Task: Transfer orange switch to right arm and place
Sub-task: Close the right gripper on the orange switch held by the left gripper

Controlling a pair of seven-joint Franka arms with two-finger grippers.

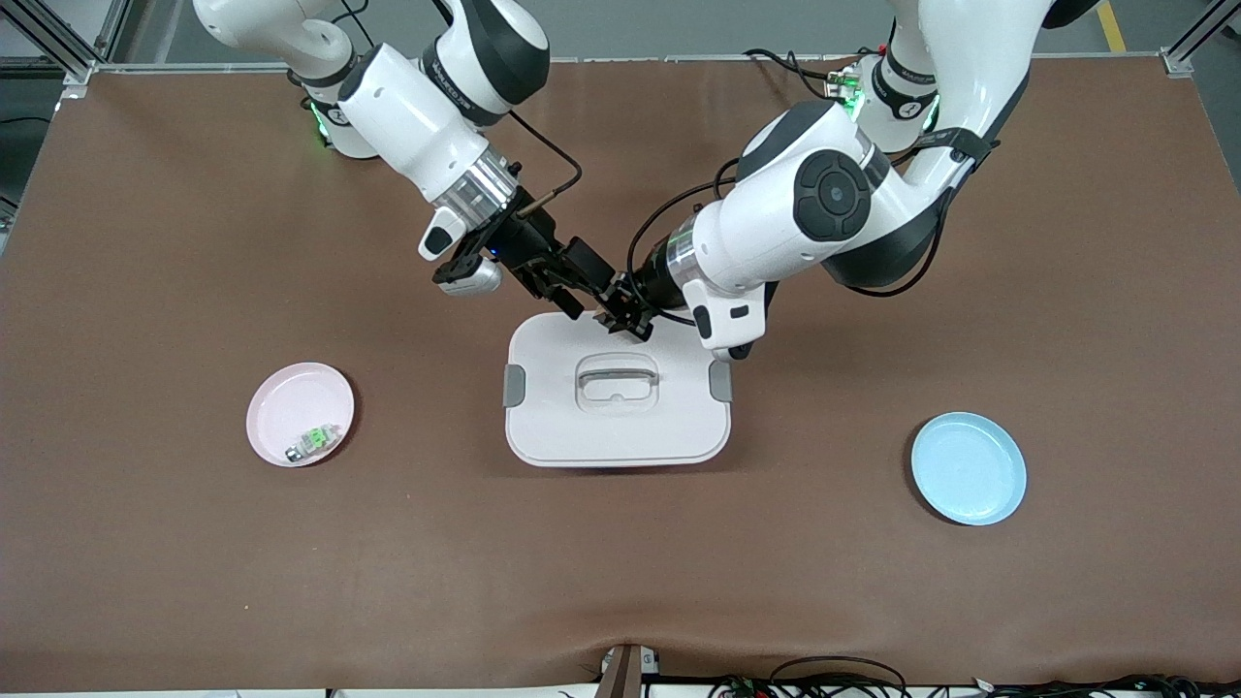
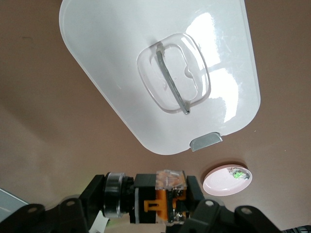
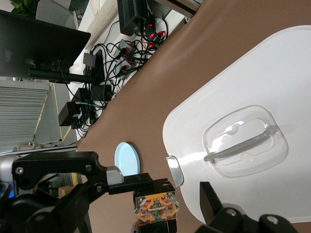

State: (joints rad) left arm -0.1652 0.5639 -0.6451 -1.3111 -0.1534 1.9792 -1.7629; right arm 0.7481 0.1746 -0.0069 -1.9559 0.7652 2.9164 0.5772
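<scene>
we see the left gripper [image 1: 620, 312] and right gripper [image 1: 582, 286] meeting over the 12 o'clock edge of the white lidded box [image 1: 617, 427] | left jaws clamped on the orange switch [image 2: 158, 198] | right jaws spread wide around it, not touching | pink plate [image 1: 291, 397] at 9 o'clock, blue plate [image 1: 970, 469] at 3 o'clock on the worktop [image 1: 145, 291]
</scene>
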